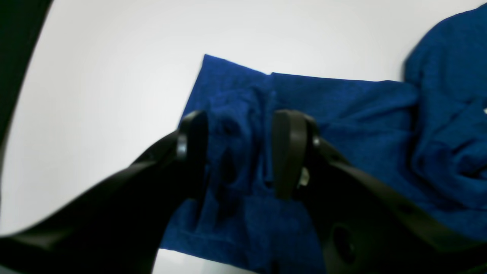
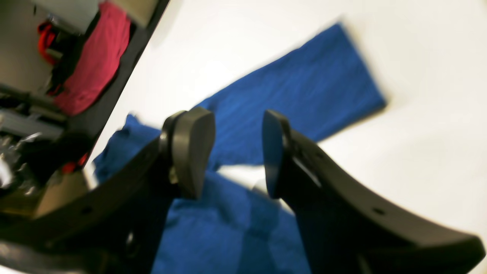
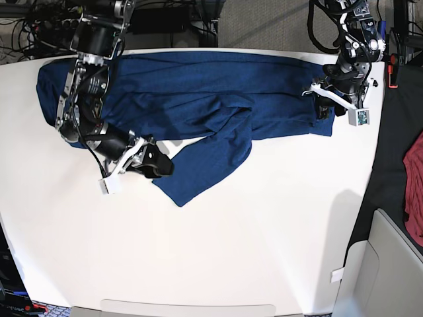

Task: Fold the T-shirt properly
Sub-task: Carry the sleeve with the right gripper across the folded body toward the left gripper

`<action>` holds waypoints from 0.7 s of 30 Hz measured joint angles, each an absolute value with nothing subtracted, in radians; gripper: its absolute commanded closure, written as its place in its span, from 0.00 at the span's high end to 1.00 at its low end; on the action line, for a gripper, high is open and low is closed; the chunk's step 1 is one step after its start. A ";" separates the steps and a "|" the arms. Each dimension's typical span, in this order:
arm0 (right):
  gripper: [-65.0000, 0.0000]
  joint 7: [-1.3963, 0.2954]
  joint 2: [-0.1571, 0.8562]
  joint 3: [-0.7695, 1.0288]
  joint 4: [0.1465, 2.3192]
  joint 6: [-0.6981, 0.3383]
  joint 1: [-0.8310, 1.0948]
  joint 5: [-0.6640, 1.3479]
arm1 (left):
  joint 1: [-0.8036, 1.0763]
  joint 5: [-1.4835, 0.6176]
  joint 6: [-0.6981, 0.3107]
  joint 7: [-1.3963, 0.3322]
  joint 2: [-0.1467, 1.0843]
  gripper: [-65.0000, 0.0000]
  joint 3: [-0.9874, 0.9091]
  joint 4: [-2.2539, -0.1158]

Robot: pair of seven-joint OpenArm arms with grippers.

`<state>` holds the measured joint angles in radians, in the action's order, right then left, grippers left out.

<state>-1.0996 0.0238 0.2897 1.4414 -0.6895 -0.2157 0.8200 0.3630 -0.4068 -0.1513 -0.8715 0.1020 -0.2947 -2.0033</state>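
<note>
Below the left gripper's (image 1: 239,152) parted fingers lies the T-shirt (image 1: 342,114); right fingers (image 2: 194,148) gape empty.

The base view looks straight down on the whole tabletop (image 3: 264,251). Both wrist views sit close behind their claws, sharing the T-shirt (image 3: 198,99).

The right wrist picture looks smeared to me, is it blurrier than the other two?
Yes: in the right wrist view the T-shirt has streaked, soft edges and the red cloth is a blur. The left wrist view is softer than sharp, with dark fingers close up. The base view is crisp and evenly lit, with the white table showing only faint shadows.
</note>
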 measured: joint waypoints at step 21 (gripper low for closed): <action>0.39 -1.013 -0.022 0.281 1.176 -0.504 -0.422 0.314 | 0.382 -0.406 -0.150 -0.871 0.102 0.41 -0.295 -2.004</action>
<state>-1.0134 -0.0216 0.2810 1.1763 -0.5037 -0.4225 0.3138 0.3820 -0.4061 -0.1505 -0.8711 0.1024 -0.2947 -2.0037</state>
